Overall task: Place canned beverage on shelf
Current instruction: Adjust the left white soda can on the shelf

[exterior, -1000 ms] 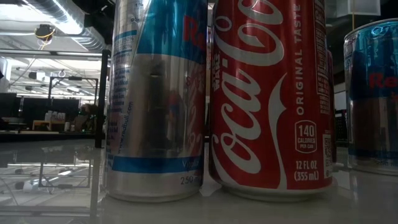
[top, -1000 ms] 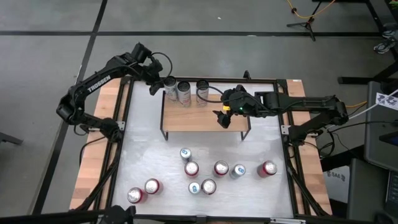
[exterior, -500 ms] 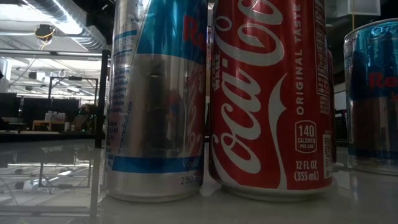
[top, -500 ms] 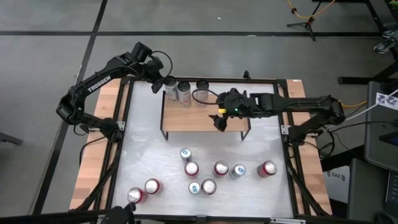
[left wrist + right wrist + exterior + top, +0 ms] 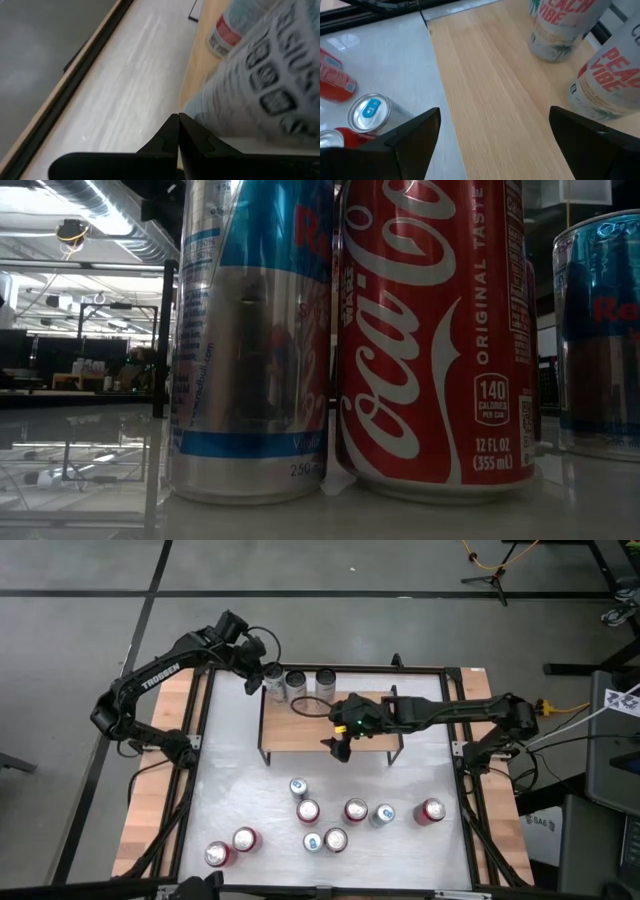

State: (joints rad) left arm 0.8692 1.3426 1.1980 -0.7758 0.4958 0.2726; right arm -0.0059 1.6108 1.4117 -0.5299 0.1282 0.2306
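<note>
The right gripper (image 5: 341, 743), jaws wide and empty, hangs over the shelf's (image 5: 300, 732) front edge, seemingly between cans; next it must reach a table can (image 5: 298, 787) and grip it; three cans (image 5: 297, 686) stand on the shelf, nine on the table; the left gripper (image 5: 254, 679), shut, sits beside the shelf cans.

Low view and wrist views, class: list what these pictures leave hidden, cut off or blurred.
- Low view: two cans up close fill the picture, hiding the shelf and both arms.
- Left wrist view: a can too near, blurred and cut off by the edge; brand still readable.
- Right wrist view: two shelf cans cut off above.
</note>
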